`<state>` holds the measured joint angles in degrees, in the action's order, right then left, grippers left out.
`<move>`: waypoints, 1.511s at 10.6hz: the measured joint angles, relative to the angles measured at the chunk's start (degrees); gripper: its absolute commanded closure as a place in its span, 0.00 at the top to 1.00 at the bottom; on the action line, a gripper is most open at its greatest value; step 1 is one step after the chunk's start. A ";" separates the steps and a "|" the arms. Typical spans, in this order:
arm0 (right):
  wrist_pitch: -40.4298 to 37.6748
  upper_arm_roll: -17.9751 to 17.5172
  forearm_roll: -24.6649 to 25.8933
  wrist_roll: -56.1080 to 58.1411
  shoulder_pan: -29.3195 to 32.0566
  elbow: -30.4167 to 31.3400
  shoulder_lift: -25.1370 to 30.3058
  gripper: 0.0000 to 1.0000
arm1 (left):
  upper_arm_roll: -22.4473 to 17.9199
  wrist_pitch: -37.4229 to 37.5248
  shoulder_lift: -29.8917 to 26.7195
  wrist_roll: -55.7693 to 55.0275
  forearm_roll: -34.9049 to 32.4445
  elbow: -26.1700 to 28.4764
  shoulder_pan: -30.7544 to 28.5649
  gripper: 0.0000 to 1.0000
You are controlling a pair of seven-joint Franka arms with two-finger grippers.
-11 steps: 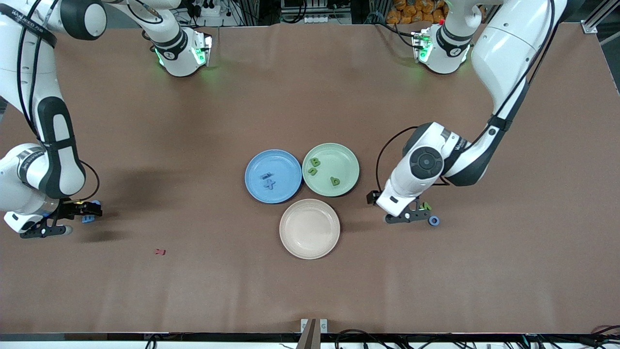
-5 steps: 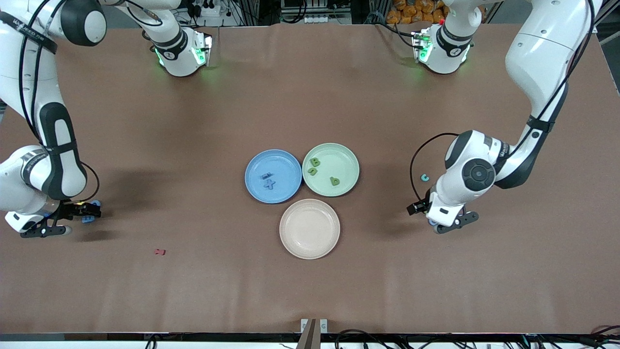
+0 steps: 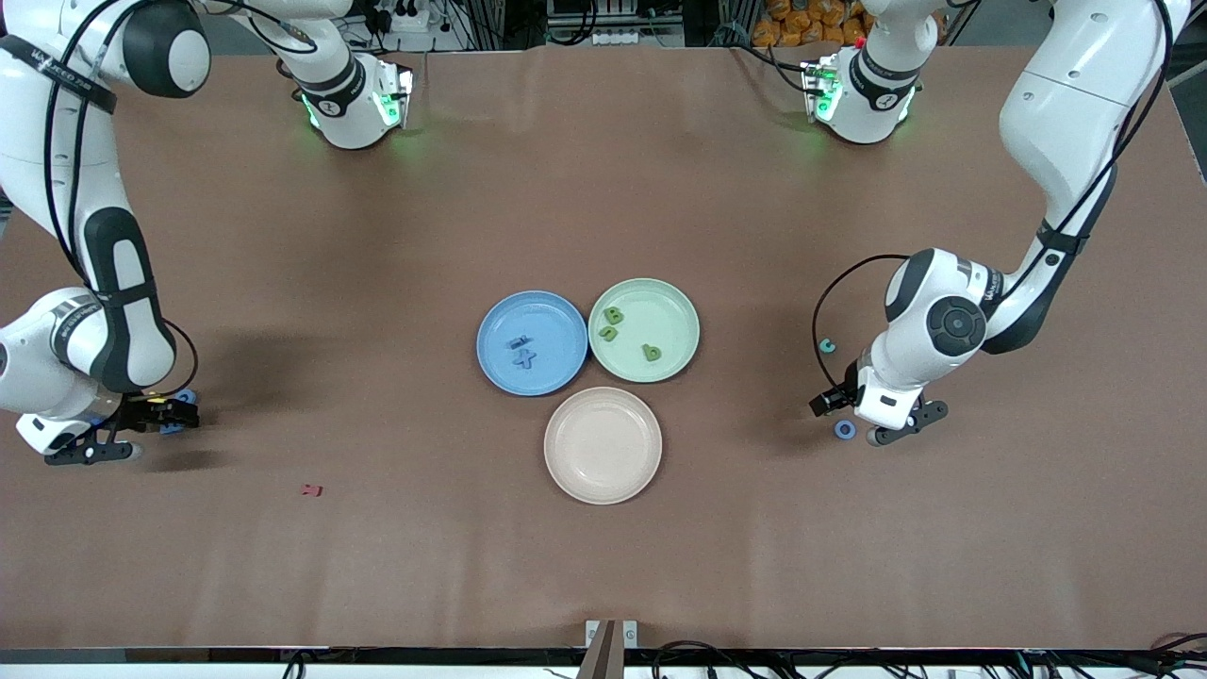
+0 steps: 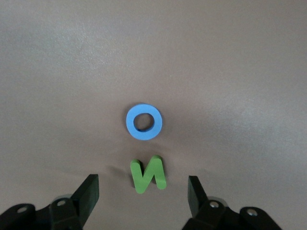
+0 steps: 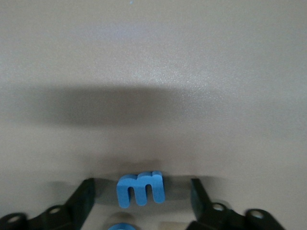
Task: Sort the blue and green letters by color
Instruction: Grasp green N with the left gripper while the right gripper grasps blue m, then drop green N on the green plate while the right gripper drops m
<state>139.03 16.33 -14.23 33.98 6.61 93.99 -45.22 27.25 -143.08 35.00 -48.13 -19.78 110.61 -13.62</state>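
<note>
the left gripper (image 4: 142, 199) hangs spread wide over the green n (image 4: 148, 174), toward the left arm's end from the green plate (image 3: 681, 325), with the blue o (image 4: 144, 120) just beside it. close squarely on the n alone. the right gripper (image 5: 142, 201) is spread around a blue m (image 5: 140, 189).

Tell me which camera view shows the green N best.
The left wrist view: the green N lies flat on the table between the open fingers of the left gripper, beside the blue ring. In the front view the left arm hides the N; only the ring shows. The right wrist view does not show it.
</note>
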 measured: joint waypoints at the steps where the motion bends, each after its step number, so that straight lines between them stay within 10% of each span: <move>1: 0.00 -0.03 -0.11 0.00 0.00 -0.12 -0.01 0.39 | 0.02 -0.05 0.01 -0.19 0.00 0.23 0.08 0.78; 4: 0.00 -0.28 -3.28 -0.01 -1.05 -0.63 0.27 0.06 | 0.05 -0.06 0.48 -0.28 -2.61 0.62 0.28 0.76; 11: -1.58 -0.65 -5.45 -14.35 -10.74 3.97 7.72 0.06 | -0.09 -0.41 2.70 -0.32 -6.06 -0.55 0.35 0.60; 14: -5.49 -0.77 -5.52 -27.82 -18.78 6.65 12.01 0.09 | -0.21 -0.33 3.60 -0.32 -6.96 -1.39 0.76 0.11; 16: -6.07 -0.90 -5.58 -38.07 -24.38 8.05 13.91 0.09 | -0.23 -0.26 3.44 -0.32 -7.06 -1.86 1.05 0.00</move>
<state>132.96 15.43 -19.81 -4.09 -17.76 102.04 -31.31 27.02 -143.34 38.44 -48.46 -26.84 108.75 -12.58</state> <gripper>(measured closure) 0.604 0.674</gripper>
